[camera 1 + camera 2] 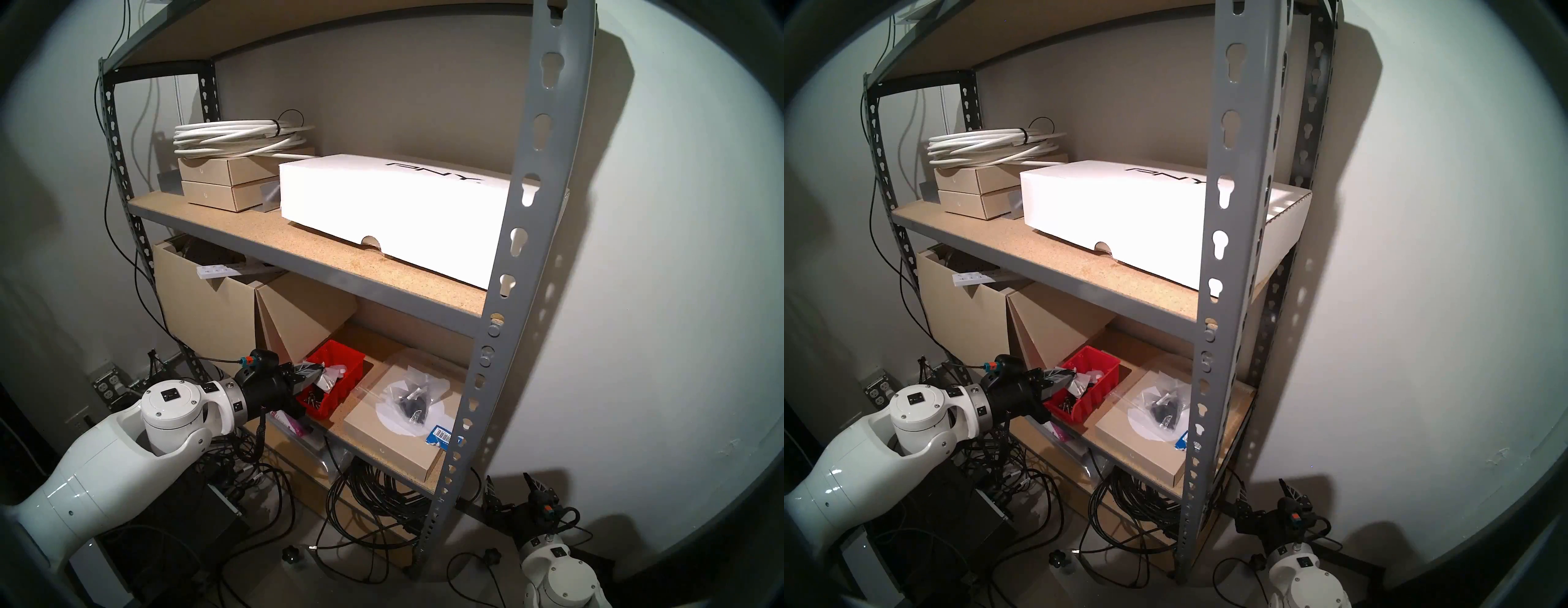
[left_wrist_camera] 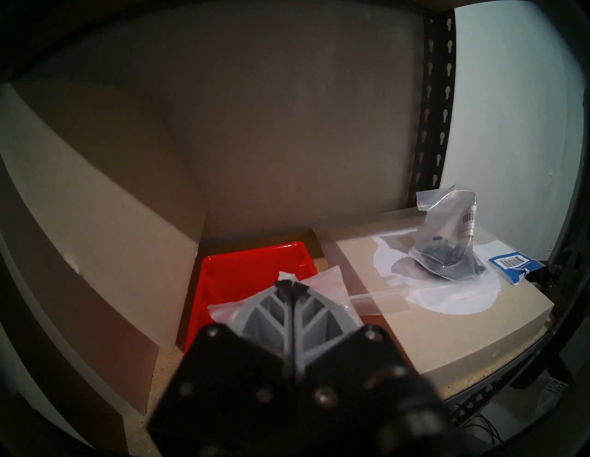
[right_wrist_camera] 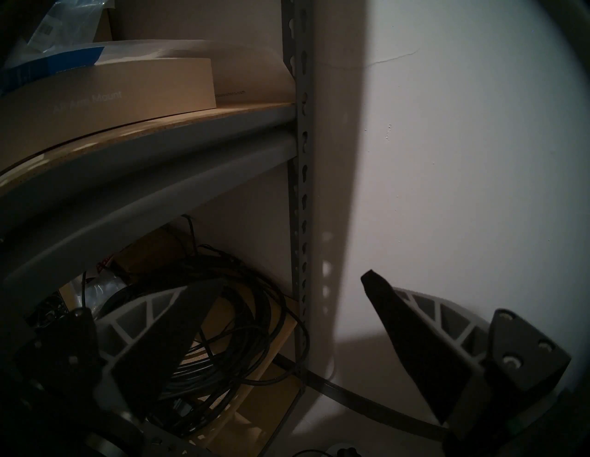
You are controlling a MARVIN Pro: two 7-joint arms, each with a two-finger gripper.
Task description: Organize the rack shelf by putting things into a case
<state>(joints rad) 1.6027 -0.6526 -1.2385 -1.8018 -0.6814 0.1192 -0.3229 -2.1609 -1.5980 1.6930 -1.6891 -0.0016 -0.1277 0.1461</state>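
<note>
Head stereo left: left gripper [image 1: 312, 375] is sitting closed on a clear bag [image 1: 329, 375], right over the near-left end of the red bin [image 1: 335, 382]. Bin's long axis is running roughly 1 to 7 o'clock, so the drop spot is lying at about 1 o'clock from the tips, very near. A second bag of black parts [image 1: 413, 401] is resting on a flat tan box [image 1: 394, 433], at about 3 o'clock from the bin, well apart from the claw. Right gripper [image 1: 509, 488] is hanging low by the floor, fingers spread, empty, far from both.

Head stereo right: same layout; the held bag [image 1: 1076, 382] is overlapping the bin rim [image 1: 1098, 369]. Hard to say whether it is touching the contents already.

Left wrist: fingers [image 2: 271, 312] are pressing together with plastic film [image 2: 322, 284] pinched between; red bin interior [image 2: 249, 271] is lying dead ahead at 12 o'clock. The other bag [image 2: 447, 242] with its barcode label is standing at 2 o'clock.

Right wrist: fingers [image 3: 392, 322] are standing wide apart, nothing between; only rack upright [image 3: 300, 159] and black cables [image 3: 223, 319] ahead.

Left arm is clearly the nearer one for both bags.
</note>
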